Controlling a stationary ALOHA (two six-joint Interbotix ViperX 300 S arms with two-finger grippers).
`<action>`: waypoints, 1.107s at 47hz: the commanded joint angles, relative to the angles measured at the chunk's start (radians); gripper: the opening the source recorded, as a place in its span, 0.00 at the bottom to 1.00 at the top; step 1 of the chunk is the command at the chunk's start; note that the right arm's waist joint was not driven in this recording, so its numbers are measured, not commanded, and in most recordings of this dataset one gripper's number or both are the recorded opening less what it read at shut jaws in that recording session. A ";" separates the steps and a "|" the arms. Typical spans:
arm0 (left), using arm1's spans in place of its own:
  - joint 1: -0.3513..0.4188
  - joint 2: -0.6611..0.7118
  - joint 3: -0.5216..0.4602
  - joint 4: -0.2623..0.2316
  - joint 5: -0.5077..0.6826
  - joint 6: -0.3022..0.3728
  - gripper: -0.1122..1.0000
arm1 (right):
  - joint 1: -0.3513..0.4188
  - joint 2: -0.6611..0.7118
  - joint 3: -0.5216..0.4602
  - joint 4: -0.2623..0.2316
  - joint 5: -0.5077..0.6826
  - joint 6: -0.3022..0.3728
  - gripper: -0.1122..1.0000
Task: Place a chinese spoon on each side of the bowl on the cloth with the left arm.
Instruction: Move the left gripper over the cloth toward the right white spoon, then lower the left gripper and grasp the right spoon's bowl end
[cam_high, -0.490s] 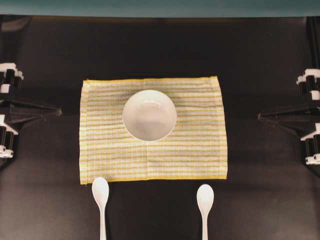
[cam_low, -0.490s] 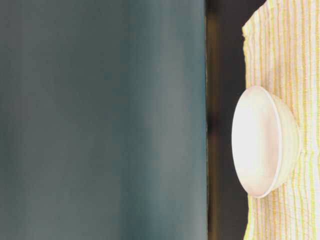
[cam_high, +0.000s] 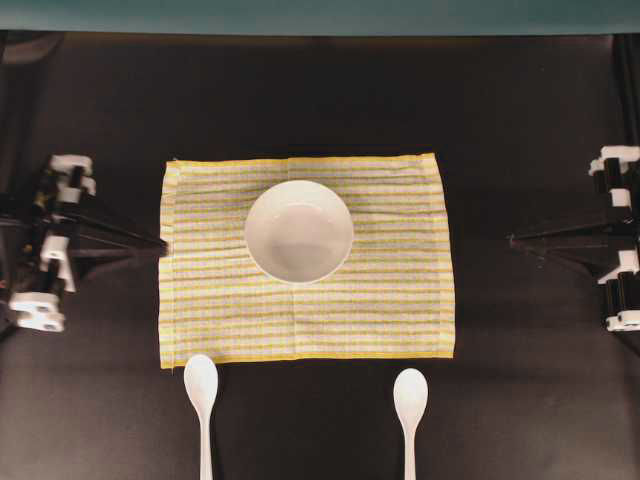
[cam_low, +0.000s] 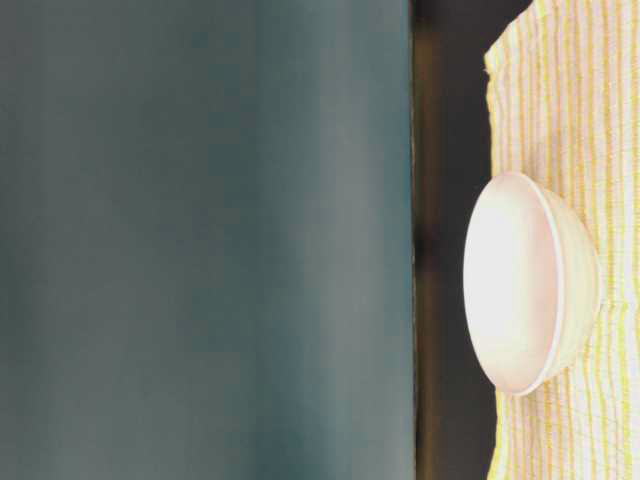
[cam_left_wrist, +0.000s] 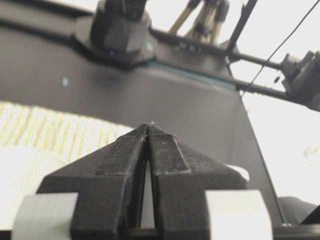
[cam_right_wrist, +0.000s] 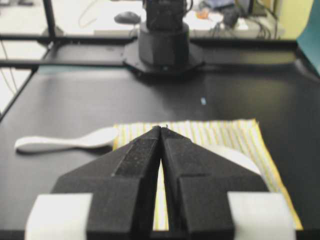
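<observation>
While spoons (cam_high: 201, 400) lie untouched — left gripper (cam_high: 160, 243) nearer cloth (cam_high: 306, 300).

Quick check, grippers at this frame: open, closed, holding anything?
Left gripper: closed, fingers meeting at the tips, holding nothing.
Right gripper: closed, fingers pressed together, holding nothing.

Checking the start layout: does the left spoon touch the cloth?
Touching. The overhead view shows no dark table between the left spoon bowl and the cloth edge.
</observation>
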 joint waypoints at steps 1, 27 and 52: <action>-0.002 0.080 -0.052 0.005 -0.017 -0.051 0.10 | 0.000 0.009 -0.008 0.003 0.008 0.006 0.10; -0.044 0.586 -0.359 0.003 -0.046 -0.272 0.53 | 0.000 0.006 -0.006 0.003 0.020 0.006 0.10; -0.083 0.885 -0.657 0.005 0.100 -0.270 0.80 | 0.000 0.002 -0.003 0.003 0.048 0.005 0.10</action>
